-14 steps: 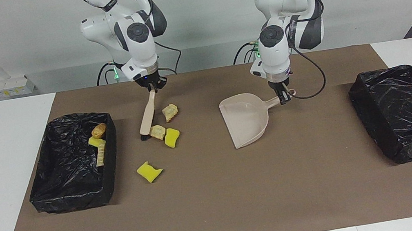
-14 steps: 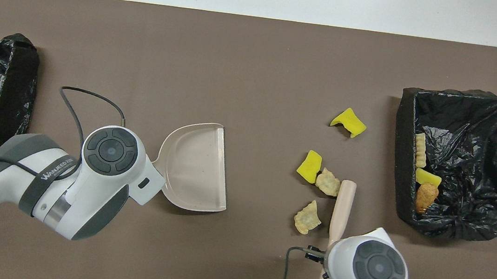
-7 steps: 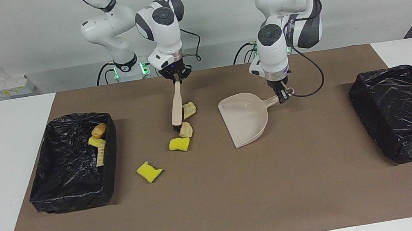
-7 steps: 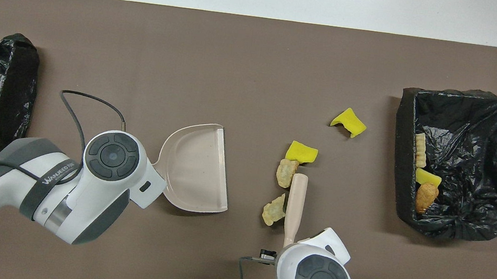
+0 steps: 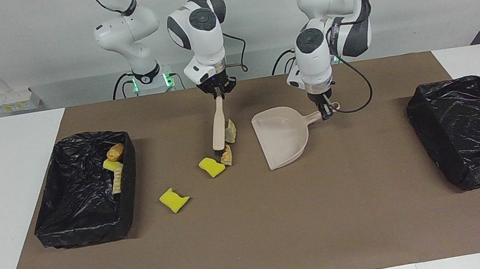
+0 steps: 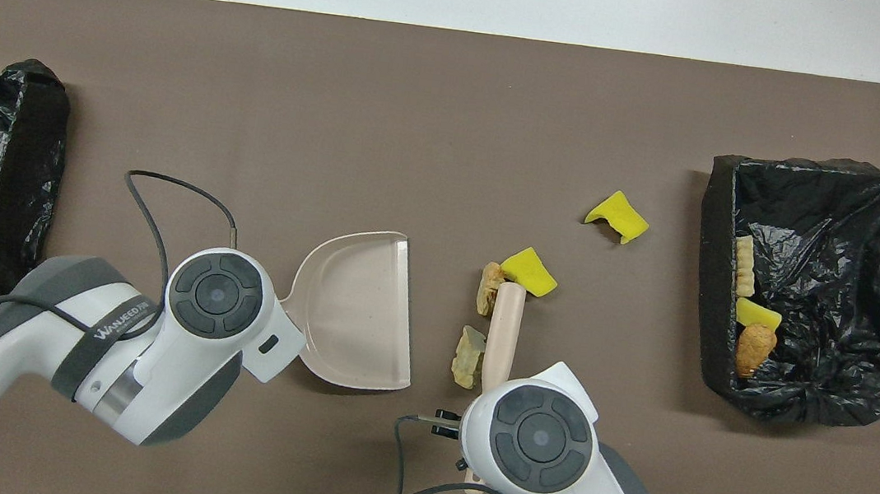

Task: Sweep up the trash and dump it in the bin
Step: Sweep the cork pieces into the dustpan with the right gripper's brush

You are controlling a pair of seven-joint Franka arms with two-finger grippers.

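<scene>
In the facing view, at the left of the frame you have a black-lined bin [image 5: 85,190] with three scraps [image 5: 114,166] lying against its inner wall. Just to its right, low of centre, one yellow sponge chunk [image 5: 174,200] lies alone on the brown mat [image 5: 256,237]. Next comes the group you are sweeping: a second yellow chunk [image 5: 212,166] and two tan lumps [image 5: 228,143] at the brush [image 5: 218,126]. The right gripper [image 5: 218,90], at upper centre, is pinching the top of the brush handle, with the bristle end down on the mat beside the lumps. Right of that, the dustpan [image 5: 280,137] sits open toward the scraps, and your left gripper [image 5: 325,112] is clamped on its handle. At the far right stands a second black-lined bin [image 5: 472,129].
</scene>
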